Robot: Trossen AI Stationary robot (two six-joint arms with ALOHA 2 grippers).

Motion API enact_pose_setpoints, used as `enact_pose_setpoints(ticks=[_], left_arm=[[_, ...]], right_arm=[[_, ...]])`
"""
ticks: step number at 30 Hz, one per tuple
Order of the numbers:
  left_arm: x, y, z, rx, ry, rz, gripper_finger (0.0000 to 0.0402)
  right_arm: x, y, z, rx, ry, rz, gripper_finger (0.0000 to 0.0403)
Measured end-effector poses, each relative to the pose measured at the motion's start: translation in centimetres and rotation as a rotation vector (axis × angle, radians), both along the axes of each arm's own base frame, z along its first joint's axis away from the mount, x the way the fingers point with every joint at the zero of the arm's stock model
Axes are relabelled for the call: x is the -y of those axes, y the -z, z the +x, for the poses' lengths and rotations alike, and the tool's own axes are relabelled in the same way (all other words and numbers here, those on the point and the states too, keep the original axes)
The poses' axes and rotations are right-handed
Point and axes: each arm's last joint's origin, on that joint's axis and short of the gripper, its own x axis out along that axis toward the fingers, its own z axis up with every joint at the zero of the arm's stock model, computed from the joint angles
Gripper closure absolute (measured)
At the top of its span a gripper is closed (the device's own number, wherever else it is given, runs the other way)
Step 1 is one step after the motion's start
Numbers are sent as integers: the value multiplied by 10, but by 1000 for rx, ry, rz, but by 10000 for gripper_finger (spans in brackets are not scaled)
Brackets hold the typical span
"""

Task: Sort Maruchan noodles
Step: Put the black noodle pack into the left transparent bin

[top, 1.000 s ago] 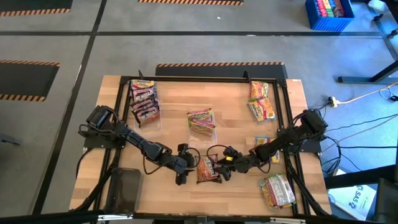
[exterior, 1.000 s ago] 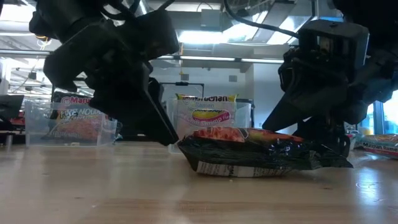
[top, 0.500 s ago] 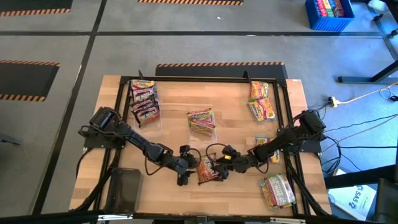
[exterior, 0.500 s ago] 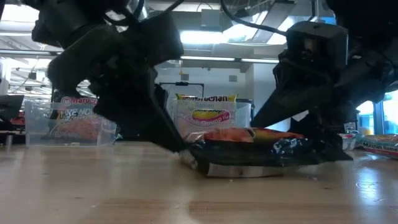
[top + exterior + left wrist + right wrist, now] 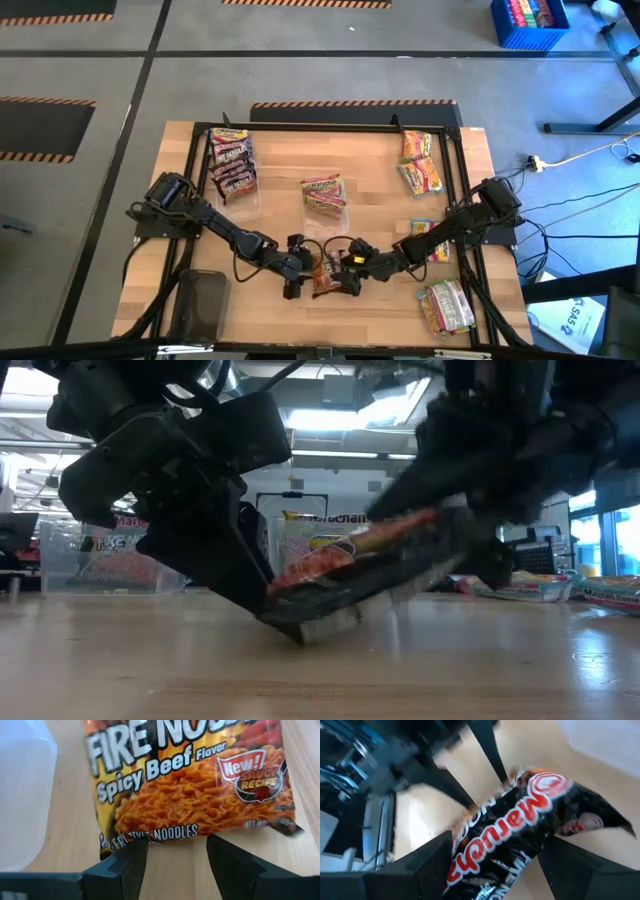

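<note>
A dark Maruchan noodle packet (image 5: 325, 278) with an orange noodle picture lies between my two grippers near the table's front middle. It is tipped: its left end (image 5: 300, 628) rests on the wood and its right end is raised. My right gripper (image 5: 348, 275) is part open around the raised end. My left gripper (image 5: 296, 278) stands open at the low end, and its two fingertips (image 5: 137, 851) frame the packet's near edge (image 5: 170, 834). My left gripper's fingertips stand right at the packet's low end (image 5: 285, 610), slanting down from the table's left; whether they touch it I cannot tell. My right gripper holds the packet's right end (image 5: 490, 855) between its two fingers, which come slanting down from the table's right. That end is lifted and the packet slopes down to its other end on the table.
A clear tray with dark packets (image 5: 232, 165) is at the far left, and another tray with a packet (image 5: 324, 195) is at the middle. Yellow-pink packets (image 5: 420, 165) lie far right, pale ones (image 5: 445, 305) near right, and a small one (image 5: 425, 235) beside my right arm. Black rails (image 5: 330, 127) frame the table.
My right gripper has gone toward the table's left and a little up, rolling somewhat. The dark packet, flat before, has slid toward my left gripper and tipped: its right end has risen and its left end has stayed on the wood.
</note>
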Motion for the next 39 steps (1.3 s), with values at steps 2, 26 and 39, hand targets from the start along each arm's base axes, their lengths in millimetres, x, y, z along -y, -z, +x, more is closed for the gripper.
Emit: enact_pose_setpoints(ticks=[2, 26, 39], left_arm=[[0, 0, 0, -1, 1, -1, 202], [2, -6, 2, 51, -11, -31, 202], [12, -40, -15, 47, 13, -40, 202]], right_arm=[[-1, -5, 3, 27, -1, -17, 131], [2, -1, 3, -39, -20, -153, 249], [2, -16, 1, -1, -121, -273, 273]])
